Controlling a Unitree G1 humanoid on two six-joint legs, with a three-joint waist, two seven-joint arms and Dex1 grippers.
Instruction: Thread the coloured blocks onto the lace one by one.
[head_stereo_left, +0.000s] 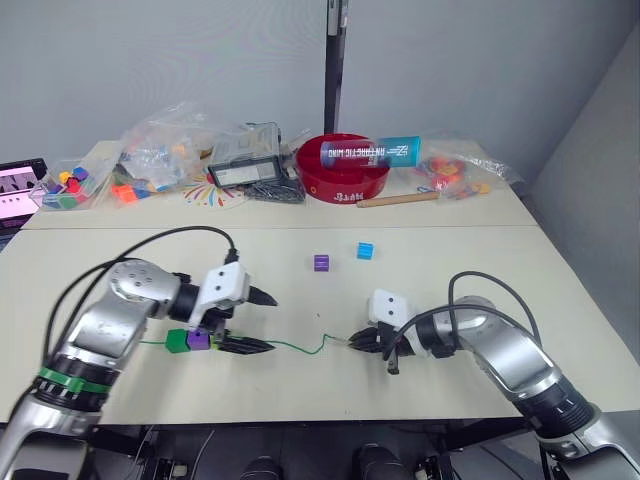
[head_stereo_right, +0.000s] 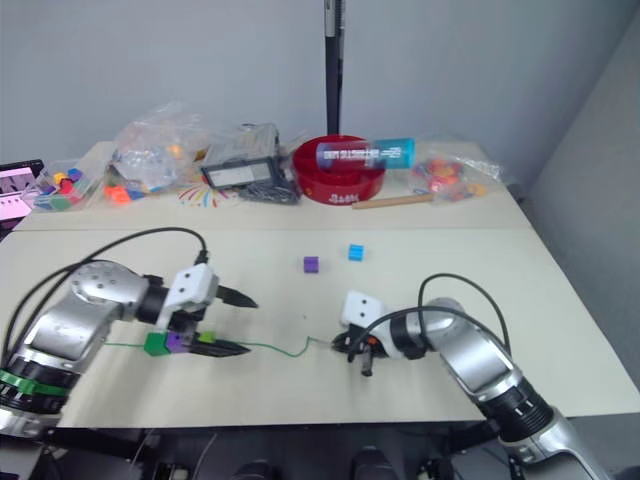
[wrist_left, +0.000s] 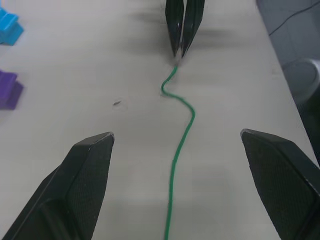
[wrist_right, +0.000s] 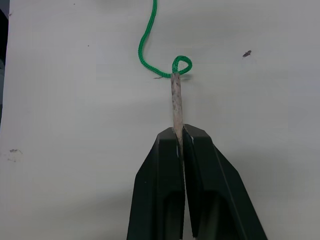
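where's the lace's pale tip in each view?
Left eye: lace tip at the right gripper, by table's near edge.
Right eye: same spot.
Left wrist: far end of the lace.
Right wrist: pinched between the fingers.
Shared landmark: the lace.

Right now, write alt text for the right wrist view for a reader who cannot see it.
The right gripper, its two black fingers shut, pinches the pale stiff tip of the green lace over a pale table. Just past the tip the lace makes a small loop, then curves away across the table.
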